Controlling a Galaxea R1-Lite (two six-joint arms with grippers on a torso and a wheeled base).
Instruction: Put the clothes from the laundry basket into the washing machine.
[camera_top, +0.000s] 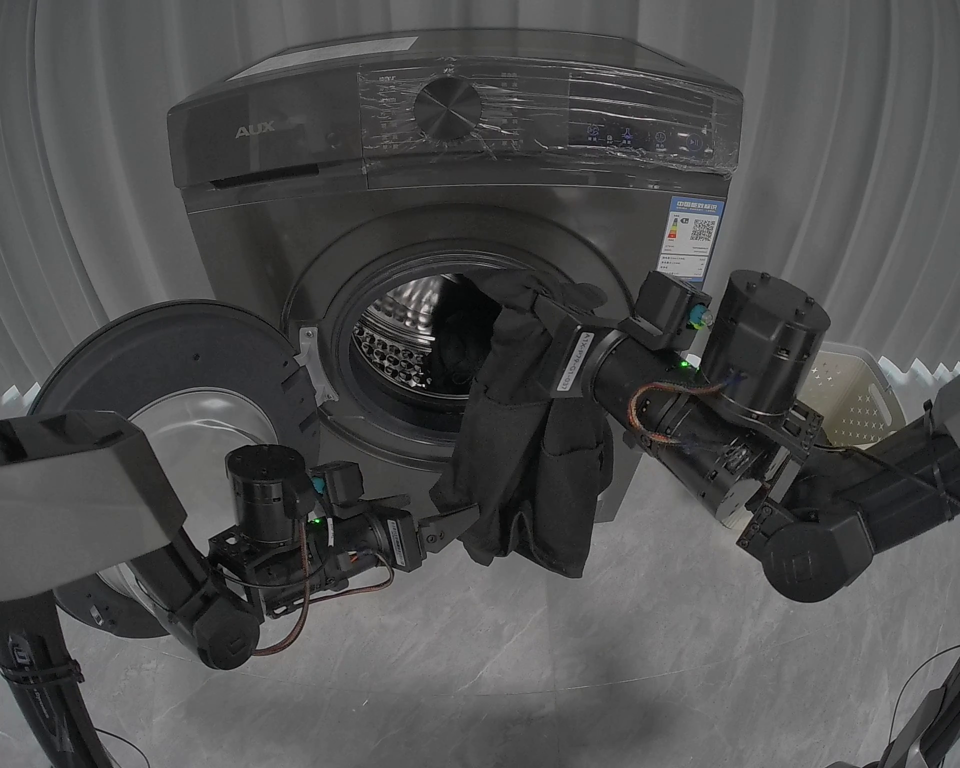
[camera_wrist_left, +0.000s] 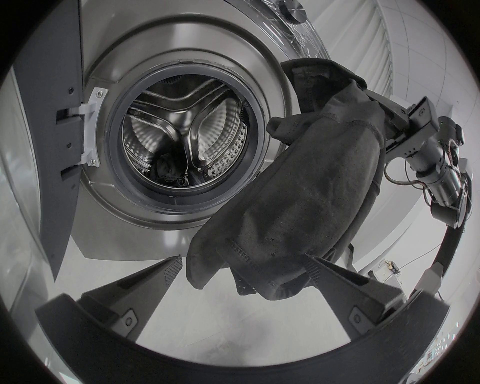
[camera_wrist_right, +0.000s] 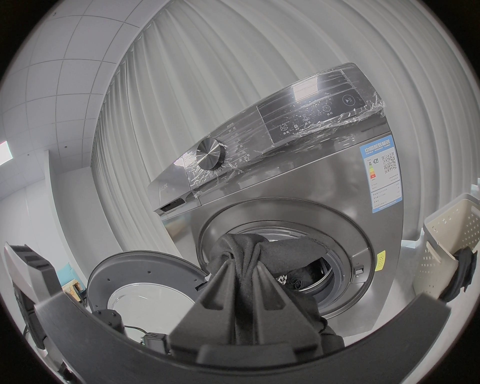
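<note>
Black, limp cloth (camera_top: 520, 440) hangs pinched in the right gripper (camera_wrist_right: 245, 267); the left gripper (camera_wrist_left: 242, 260) gapes wide.

Black, seemingly plain garment (camera_top: 520, 450); grey washer (camera_top: 300, 230)

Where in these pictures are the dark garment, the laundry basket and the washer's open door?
dark garment (camera_top: 520, 440): head view, its hanging middle.
laundry basket (camera_wrist_right: 450, 230): right wrist view, its perforated side wall.
open door (camera_top: 170, 350): head view, its dark outer ring.
</note>
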